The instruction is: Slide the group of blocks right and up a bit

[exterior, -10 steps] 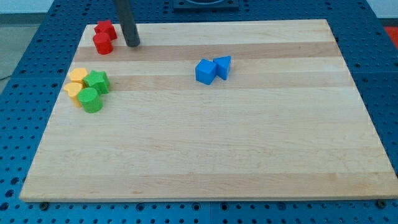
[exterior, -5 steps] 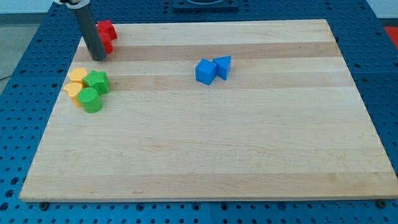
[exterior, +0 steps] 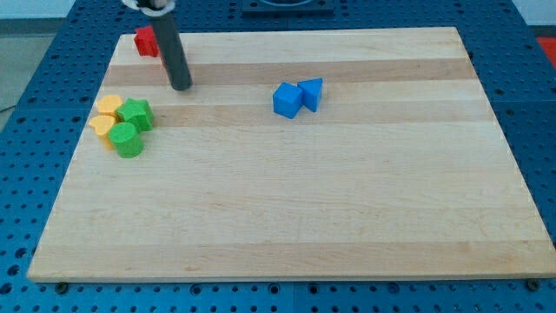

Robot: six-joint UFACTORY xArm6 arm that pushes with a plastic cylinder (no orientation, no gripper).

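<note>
- The wooden board [exterior: 287, 217] is lying on a blue perforated table [exterior: 35, 104], its long side running from the view's left to the view's right.
- Nearest the view's bottom, a group of four blocks is sitting close to the board's left edge: a green cylinder [exterior: 127, 139], a green star-like block [exterior: 135, 113], and two yellow blocks, one [exterior: 102, 128] below the other [exterior: 109, 106]; the yellow shapes are too small to tell.
- The four are touching one another in a tight cluster, the yellows on the view's left and the greens on the right; the cluster is standing slightly taller than wide, with no clear pointing direction.
- Farther up, near the board's middle, two blue blocks are touching: a blue cube [exterior: 287, 100] and, on its right, a blue triangular block [exterior: 312, 92].
- The rod is carrying nothing, and my tip [exterior: 181, 87] is resting on the board above and to the right of the cluster, apart from it.
- At the board's top left corner, one red block [exterior: 146, 41] is showing, and another is almost wholly hidden behind the rod.
</note>
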